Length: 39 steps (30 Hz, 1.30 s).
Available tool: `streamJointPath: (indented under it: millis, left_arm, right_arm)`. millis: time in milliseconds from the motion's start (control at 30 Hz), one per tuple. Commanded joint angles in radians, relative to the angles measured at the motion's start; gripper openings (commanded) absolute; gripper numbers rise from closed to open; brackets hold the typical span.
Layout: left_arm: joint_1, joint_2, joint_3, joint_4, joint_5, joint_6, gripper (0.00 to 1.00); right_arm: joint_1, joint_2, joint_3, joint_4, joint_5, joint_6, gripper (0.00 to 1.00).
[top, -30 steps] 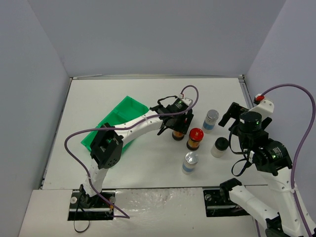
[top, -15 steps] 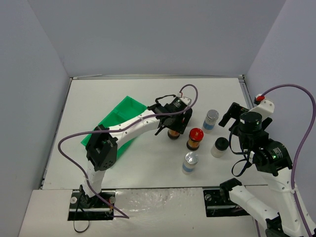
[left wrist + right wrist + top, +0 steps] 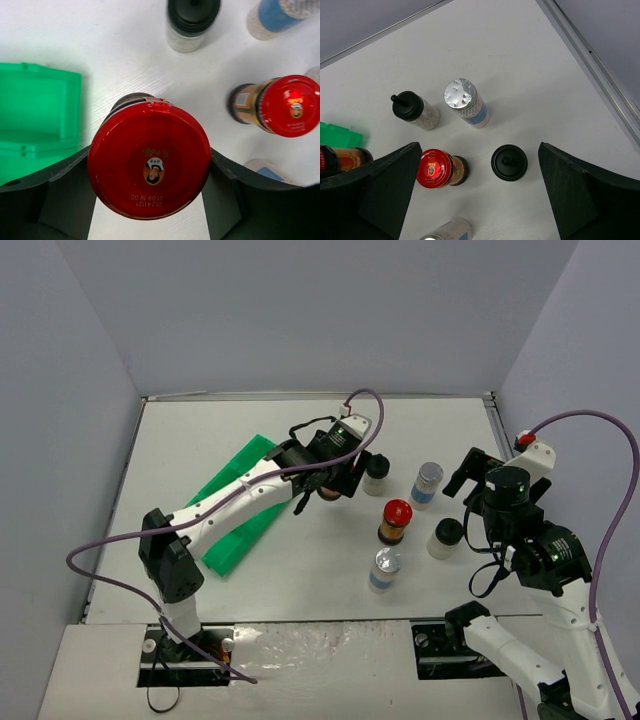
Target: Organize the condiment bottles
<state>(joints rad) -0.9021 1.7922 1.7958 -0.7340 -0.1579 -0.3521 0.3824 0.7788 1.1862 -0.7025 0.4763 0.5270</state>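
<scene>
left gripper (image 3: 149, 169) holds a small red-capped cylindrical jar of amber-dark contents (image 3: 149, 159)

its jaws pinch that jar, with one dark finger at each side of it. the landmark here is the second red-capped amber jar (image 3: 396, 519), which stands upright near the middle of the white surface (image 3: 300, 570). the held jar sits to the left of this landmark and a little farther back. it lies between the landmark and the green compartmented plastic tray (image 3: 232, 515), close to the tray's far end. its base is clear of the surface.

four more jars stand around the landmark jar, each apart from it:
- a black-capped pale jar with a nozzle tip (image 3: 376, 469) is behind it and slightly left, just beside the left gripper.
- a silver-capped clear jar with a blue label (image 3: 428, 481) is behind it to the right.
- a second black-capped pale jar (image 3: 447, 535) is to its right and slightly nearer the arm bases.
- a second silver-capped blue-labelled jar (image 3: 384, 566) is in front of it, toward the arm bases.

the right gripper (image 3: 479, 150) hovers above the surface to the right of the landmark jar, with its jaws spread wide.
</scene>
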Motion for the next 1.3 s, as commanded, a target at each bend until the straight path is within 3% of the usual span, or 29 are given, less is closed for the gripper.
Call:
streamJointPath:
  millis: [0, 233, 400, 700, 933, 1267]
  left_arm:
    - [0.059, -0.173, 0.06, 0.003, -0.219, 0.019, 0.0]
    - [0.256, -0.241, -0.014, 0.036, -0.134, 0.004, 0.0]
    - [0.369, -0.194, -0.02, 0.093, -0.037, 0.027, 0.0]
    - [0.471, -0.106, -0.052, 0.262, 0.07, 0.046, 0.0]
    - [0.499, -0.059, -0.072, 0.305, 0.077, 0.041, 0.0]
    - [0.54, -0.025, -0.204, 0.453, 0.115, 0.022, 0.0]
  right_arm:
    - [0.009, 0.015, 0.003, 0.031, 0.038, 0.006, 1.0]
    - [0.009, 0.026, 0.012, 0.031, 0.031, -0.002, 1.0]
    - [0.009, 0.036, 0.017, 0.033, 0.028, -0.007, 1.0]
    - [0.009, 0.034, 0.009, 0.035, 0.034, -0.016, 1.0]
    - [0.009, 0.017, -0.016, 0.034, 0.044, -0.022, 1.0]
    - [0.009, -0.006, -0.035, 0.033, 0.044, -0.031, 1.0]
